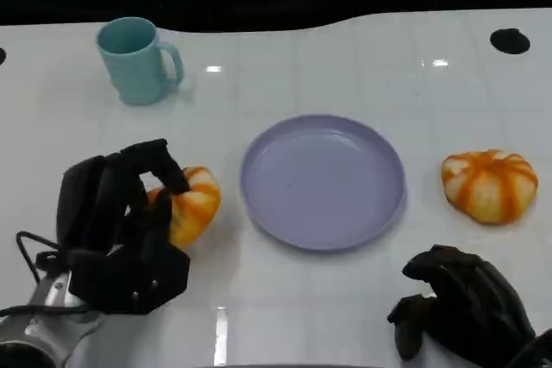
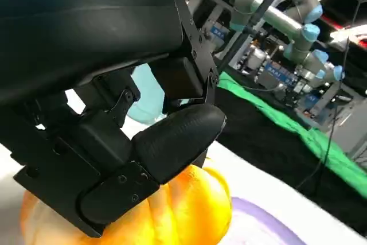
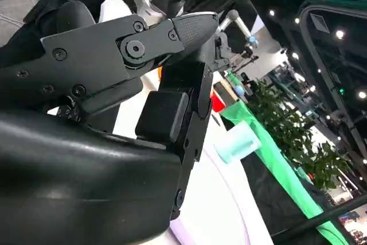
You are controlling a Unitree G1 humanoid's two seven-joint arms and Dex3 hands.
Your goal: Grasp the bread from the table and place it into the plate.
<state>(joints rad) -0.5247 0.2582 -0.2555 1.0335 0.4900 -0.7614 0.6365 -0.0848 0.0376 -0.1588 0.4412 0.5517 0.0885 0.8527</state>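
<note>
The left robot hand (image 1: 121, 230) holds a piece of bread (image 1: 188, 204) above the white counter (image 1: 345, 58), its black fingers (image 1: 159, 165) draped over the top of the orange-striped bun while the palm sits behind it. In the left wrist view a finger (image 2: 172, 142) presses onto the bread's (image 2: 172, 210) glazed crown, and the bun is already lifted off the counter. The right robot hand (image 1: 461, 308) hovers over the counter's near edge with its fingers curled in and nothing in them.

Just beside the held bread, toward the middle of the counter, lies the lavender plate (image 1: 379, 213) — bare, its near rim a short sweep from the bun. A second bread (image 1: 489, 184) sits on the far side of the plate, near the right robot hand but apart from it. A teal mug (image 1: 136, 59) stands well back.

The step in hand looks like carrying the bun toward the plate. The bun is rounded and probably soft, so the hold should wrap low on its sides rather than squeeze the crown, which could let it squirt free. A clean carry needs to clear the plate's raised rim as it travels sideways — release comes over the plate's centre.
</note>
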